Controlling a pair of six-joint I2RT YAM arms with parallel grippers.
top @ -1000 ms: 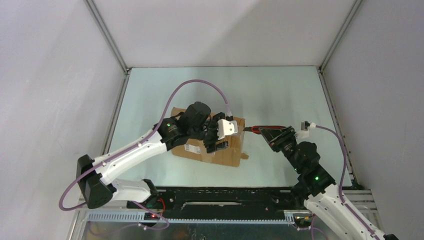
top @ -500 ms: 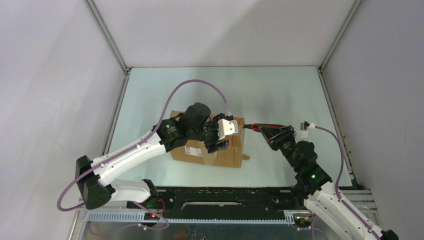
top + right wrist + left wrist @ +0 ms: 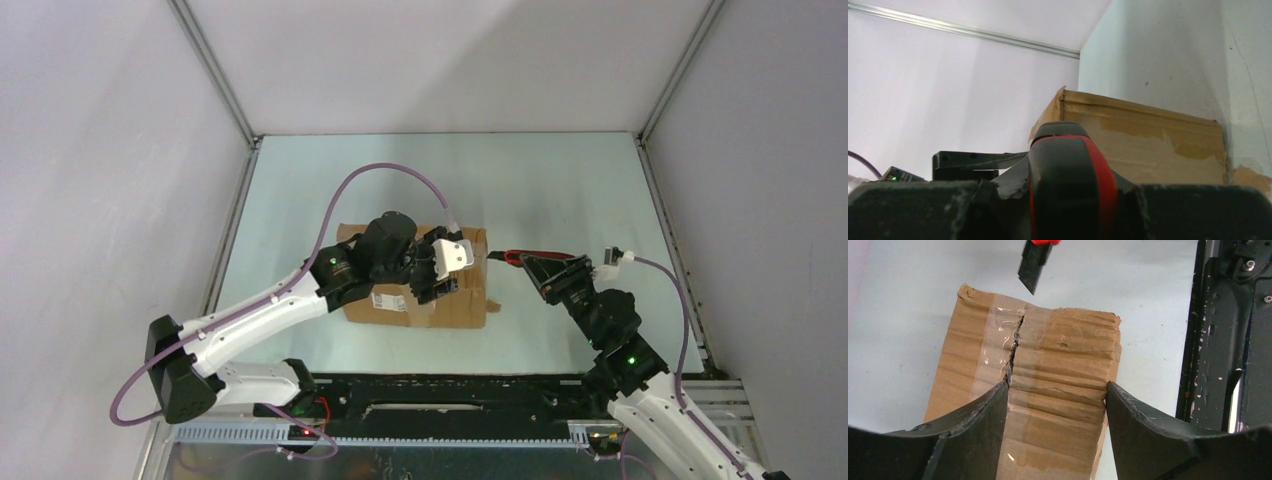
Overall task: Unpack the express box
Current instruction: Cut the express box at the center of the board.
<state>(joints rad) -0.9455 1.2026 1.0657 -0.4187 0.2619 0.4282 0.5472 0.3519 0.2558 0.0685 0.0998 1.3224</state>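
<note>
Express box (image 3: pixel 1068 340) half hidden under left gripper (image 3: pixel 1055 390); right gripper (image 3: pixel 547 268) clamps knife (image 3: pixel 1068 170).

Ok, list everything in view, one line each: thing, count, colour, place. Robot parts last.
express box: one, brown cardboard, mid-table, under the left end effector.
shipping label: one, white, on the box's near side.
tape: one strip, clear, along the box's top seam, split at the end toward the knife.
utility knife: one, red and black, right of the box, blade pointing at the seam's end.
table: one, pale green, under everything.
cables: two, purple, one per arm.
left end effector: one, black, closed on the box's top.
right end effector: one, black, shut on the utility knife.
</note>
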